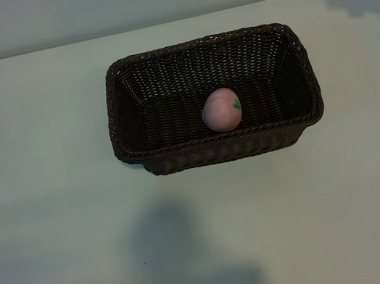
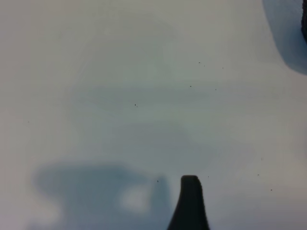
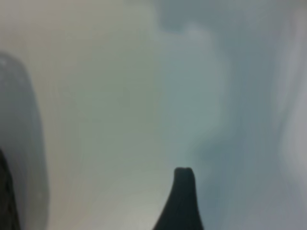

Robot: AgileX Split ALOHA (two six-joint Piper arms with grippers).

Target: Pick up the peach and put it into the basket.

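Note:
The pale pink peach [image 1: 222,110], with its green leaf mark turned to the right, lies inside the dark brown wicker basket [image 1: 125,116], near the front wall and just right of the middle. Nothing touches it. Only the right gripper's fingertips appear in the exterior view, at the top right edge. In the left wrist view one dark fingertip [image 2: 190,187] hangs over bare table, with nothing beside it. The right wrist view likewise shows a single dark fingertip [image 3: 183,179] above bare table. Both grippers stand open and hold nothing.
The basket stands in the middle of a pale table [image 1: 61,245], whose back edge [image 1: 48,48] meets a wall. Arm shadows fall on the table at the front [image 1: 174,262] and at the far right [image 1: 371,0].

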